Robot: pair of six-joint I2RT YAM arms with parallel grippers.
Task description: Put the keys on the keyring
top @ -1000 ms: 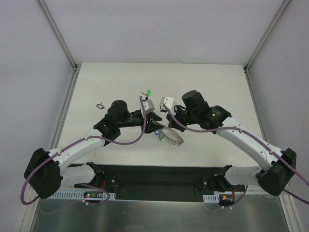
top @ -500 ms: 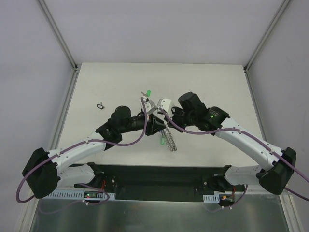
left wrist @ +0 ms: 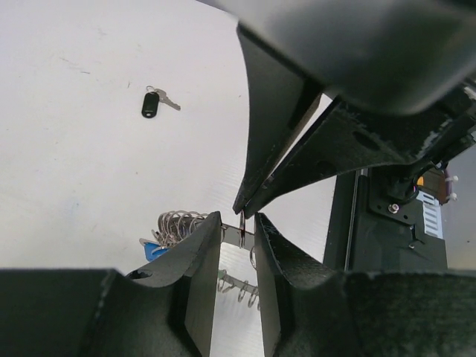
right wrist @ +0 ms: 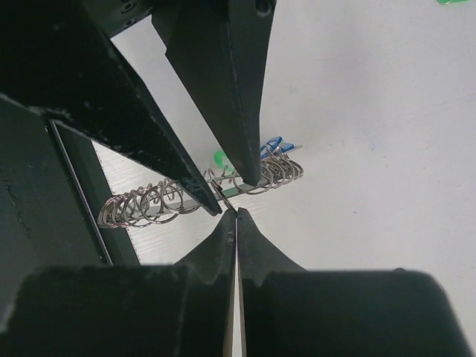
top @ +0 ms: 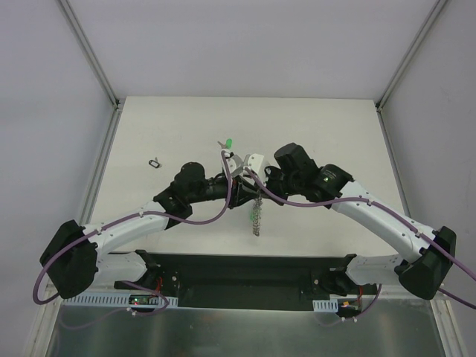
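The keyring (top: 256,216), a silver strip of coiled loops, hangs off the table between both grippers. My left gripper (top: 242,192) is part open by the strip (left wrist: 232,236) and does not hold it yet. My right gripper (top: 251,184) is shut, its tips (right wrist: 236,214) pinching one thin loop of the keyring (right wrist: 149,202). A blue key (left wrist: 152,251) and a green key (right wrist: 220,158) are at the keyring. Another green key (top: 229,142) lies on the table beyond the grippers. A black-headed key (left wrist: 151,104) lies alone on the table.
A small black item (top: 155,162) lies at the table's left side. The black base plate (top: 238,271) runs along the near edge. Grey walls and metal rails (top: 93,67) close in the white table at the back and sides.
The keyring has swung round in the air and now hangs down edge-on. Both grippers have drawn closer together over it.
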